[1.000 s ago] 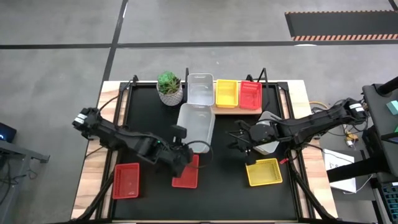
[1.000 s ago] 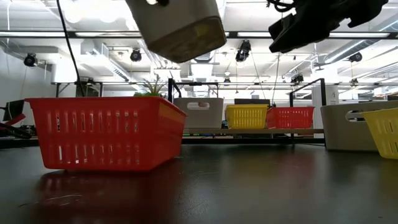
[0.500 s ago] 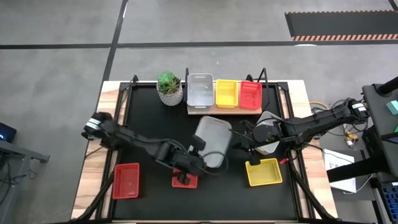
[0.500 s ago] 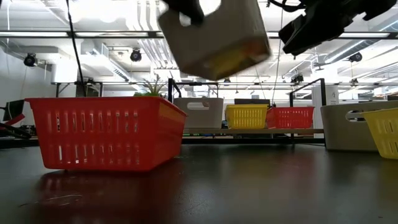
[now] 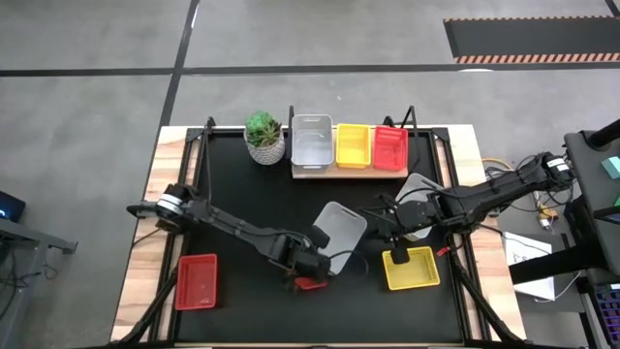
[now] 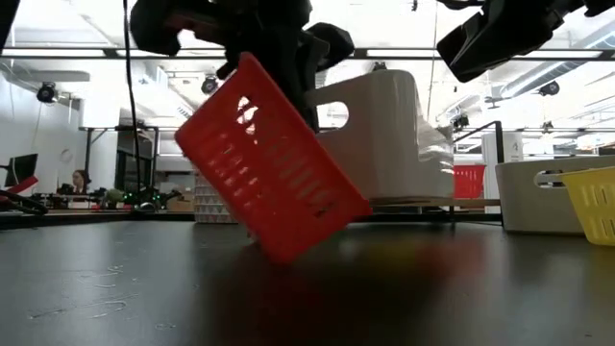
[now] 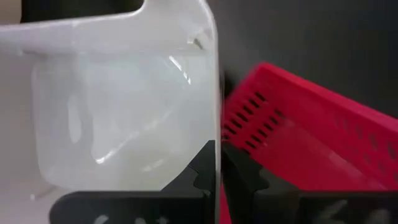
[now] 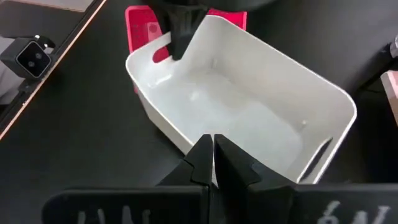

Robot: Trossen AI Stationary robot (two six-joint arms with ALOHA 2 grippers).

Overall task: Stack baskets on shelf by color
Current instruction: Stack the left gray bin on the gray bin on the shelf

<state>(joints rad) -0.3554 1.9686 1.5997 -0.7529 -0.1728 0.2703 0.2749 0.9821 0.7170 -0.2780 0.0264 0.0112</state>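
Observation:
My left gripper [image 5: 315, 254] reaches across the mat's middle, shut on a white-grey basket [image 5: 339, 228] that sits askew. Just near of it, a red basket [image 6: 274, 159] is tipped up on one lower edge [image 6: 288, 252] and leans against my gripper and the white basket. My right gripper [image 5: 390, 231] is shut and hovers above the white basket's right side [image 8: 242, 106], touching nothing. On the shelf [image 5: 320, 173] stand one white [image 5: 312, 141], one yellow [image 5: 354, 145] and one red basket [image 5: 390, 145]. My left gripper pinches the white-grey basket's side wall at its rim [image 7: 217, 124], one finger [image 7: 202, 171] inside and one [image 7: 241, 177] outside. It comes from above, pointing down. The basket is tilted. The tipped red basket [image 7: 298, 143] lies against the outer finger.
A yellow basket [image 5: 412, 267] sits near the right gripper on the mat. A second red basket [image 5: 197, 281] lies at the near left. Another white-grey basket [image 5: 418, 186] shows under the right arm. A potted plant [image 5: 263, 136] stands left of the shelf.
My left gripper carried the white-grey basket from near the shelf toward the near right and down, turning it askew. It came down at the red basket, which has tipped from flat on the mat up onto one edge.

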